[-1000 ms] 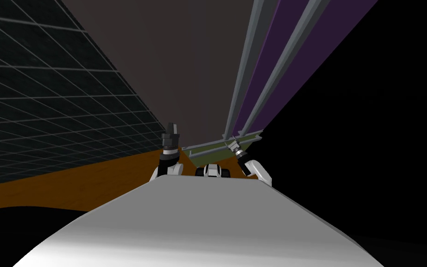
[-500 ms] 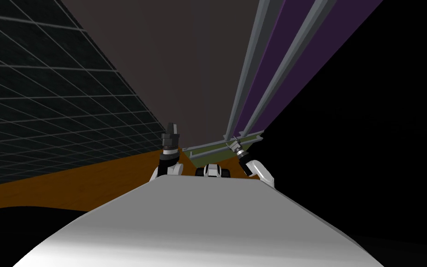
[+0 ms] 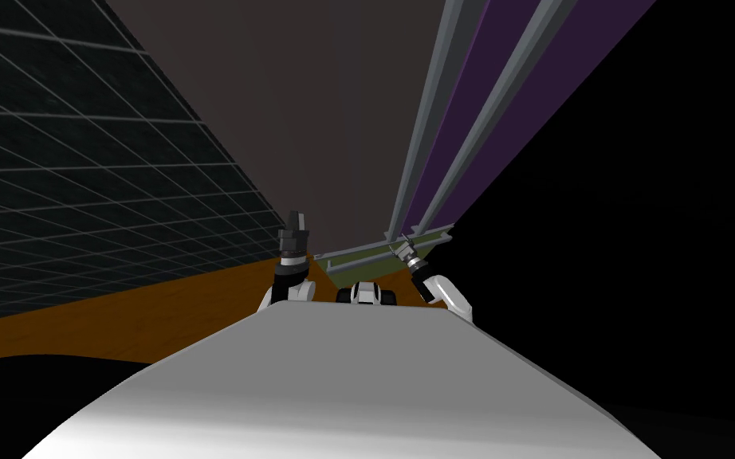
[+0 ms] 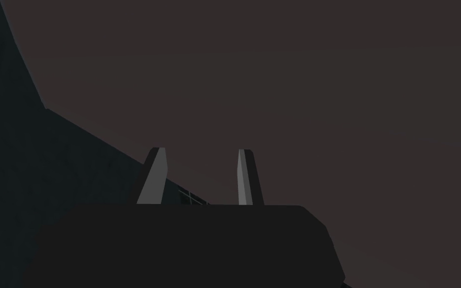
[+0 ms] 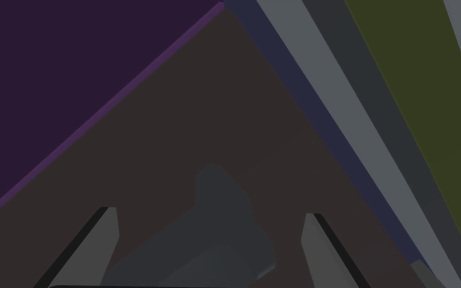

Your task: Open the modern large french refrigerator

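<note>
Refrigerator (image 3: pixel 453 119) ahead and to the right, brownish-grey left door and purple right door with two long grey handles (image 3: pixel 419 135); right gripper (image 3: pixel 399 248) at their lower ends, fingers spread and empty; left gripper (image 4: pixel 202 150) idle, fingers apart. Centre one handle between the blades, close firmly, then pull along the door's arc, not straight back.

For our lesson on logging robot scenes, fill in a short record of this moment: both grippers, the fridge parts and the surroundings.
left gripper: open, pointing at a flat dark grey surface
right gripper: open, by the lower ends of the handles, not gripping them
handles: two long grey bars side by side
doors: brownish-grey panel behind the left handle, purple one behind the right
olive strip: below the doors, with its own grey bar
floor: orange
wall: dark, tiled, on my left
</note>
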Robot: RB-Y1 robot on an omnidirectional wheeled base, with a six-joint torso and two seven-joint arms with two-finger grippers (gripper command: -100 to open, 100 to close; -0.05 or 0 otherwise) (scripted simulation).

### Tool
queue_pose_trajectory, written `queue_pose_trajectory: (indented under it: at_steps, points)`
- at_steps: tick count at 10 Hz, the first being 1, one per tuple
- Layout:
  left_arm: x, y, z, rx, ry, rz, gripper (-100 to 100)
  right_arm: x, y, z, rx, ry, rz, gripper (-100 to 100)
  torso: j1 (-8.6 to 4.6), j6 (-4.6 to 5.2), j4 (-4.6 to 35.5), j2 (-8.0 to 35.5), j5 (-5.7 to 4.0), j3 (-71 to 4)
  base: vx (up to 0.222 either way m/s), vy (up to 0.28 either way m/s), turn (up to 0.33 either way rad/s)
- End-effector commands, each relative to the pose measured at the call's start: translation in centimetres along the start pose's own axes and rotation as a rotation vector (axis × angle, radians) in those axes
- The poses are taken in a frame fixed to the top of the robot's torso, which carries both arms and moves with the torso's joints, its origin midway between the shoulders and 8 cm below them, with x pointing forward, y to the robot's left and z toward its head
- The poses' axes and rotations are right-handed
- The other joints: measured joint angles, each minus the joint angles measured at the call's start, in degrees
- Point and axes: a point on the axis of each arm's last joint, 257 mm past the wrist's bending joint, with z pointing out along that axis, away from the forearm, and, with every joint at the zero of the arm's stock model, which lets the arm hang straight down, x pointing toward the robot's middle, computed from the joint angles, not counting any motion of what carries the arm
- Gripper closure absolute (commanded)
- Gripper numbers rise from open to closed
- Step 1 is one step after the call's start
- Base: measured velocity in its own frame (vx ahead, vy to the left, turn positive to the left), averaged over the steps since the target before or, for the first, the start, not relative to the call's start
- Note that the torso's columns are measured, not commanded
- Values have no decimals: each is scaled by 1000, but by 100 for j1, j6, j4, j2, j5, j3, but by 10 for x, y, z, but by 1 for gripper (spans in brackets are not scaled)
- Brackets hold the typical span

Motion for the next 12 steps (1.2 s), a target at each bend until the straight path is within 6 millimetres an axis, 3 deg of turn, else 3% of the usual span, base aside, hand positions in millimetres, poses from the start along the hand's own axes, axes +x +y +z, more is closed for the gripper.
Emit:
queue_pose_trajectory:
  at_steps: [1, 12]
  points:
    - [0, 0, 0, 0, 0, 0, 0, 0, 0, 0, 0, 0, 0, -100, 1, 1, 0, 0, 0, 0, 0, 0, 0]
    - [0, 0, 0, 0, 0, 0, 0, 2, -7, -2, 5, 5, 1, -100, 2, 1, 0, 1, 0, 0, 2, -2, 7]
